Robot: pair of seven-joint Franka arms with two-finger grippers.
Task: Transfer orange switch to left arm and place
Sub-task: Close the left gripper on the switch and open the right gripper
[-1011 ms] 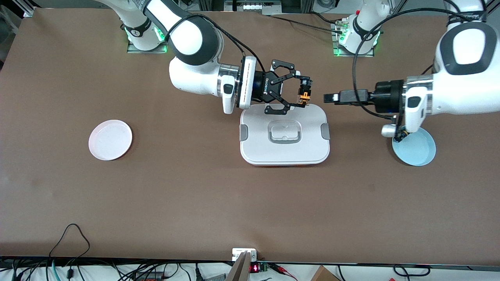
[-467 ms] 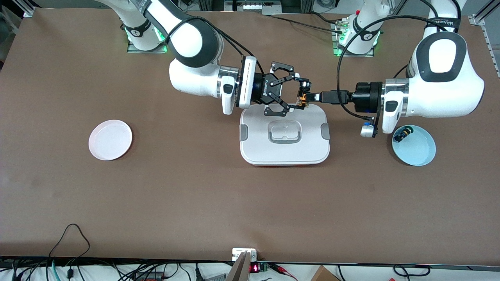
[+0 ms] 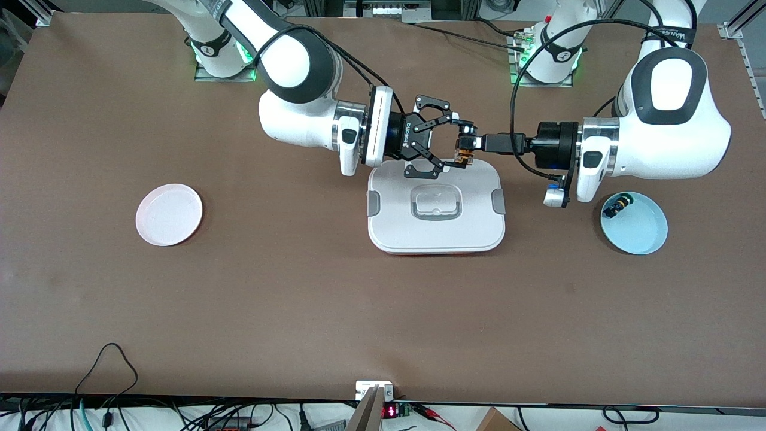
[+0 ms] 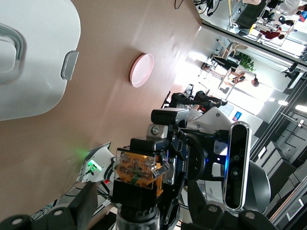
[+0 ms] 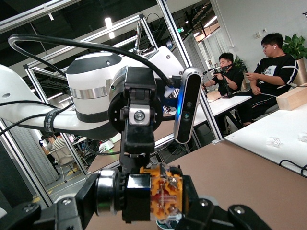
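The orange switch [image 3: 464,151], a tiny blocky part with a black cap and a translucent orange-tan body showing metal contacts, hangs in the air over the edge of the box [image 3: 436,206] that lies toward the robots' bases. The right gripper [image 3: 461,145], a black linkage pincer on a glossy white arm, is clamped on the switch with its fingers wide apart. The left gripper [image 3: 476,143], slim and black, meets it head-on from the left arm's end of the table, its fingers set around the switch's black end; whether they press on it I cannot tell. In the left wrist view the switch [image 4: 138,170] shows its orange face framed by dark fingers. The box is a flat, smooth white plastic container with rounded corners, 2 grey side clips and a grey recessed lid handle, resting on the matte brown table [image 3: 299,299]. A shallow round pink plate [image 3: 169,214] sits toward the right arm's end of the table, well apart from the box. A round pale blue plate [image 3: 634,223] sits toward the left arm's end and holds a small black part [image 3: 616,206] with blue and yellow-green bits.
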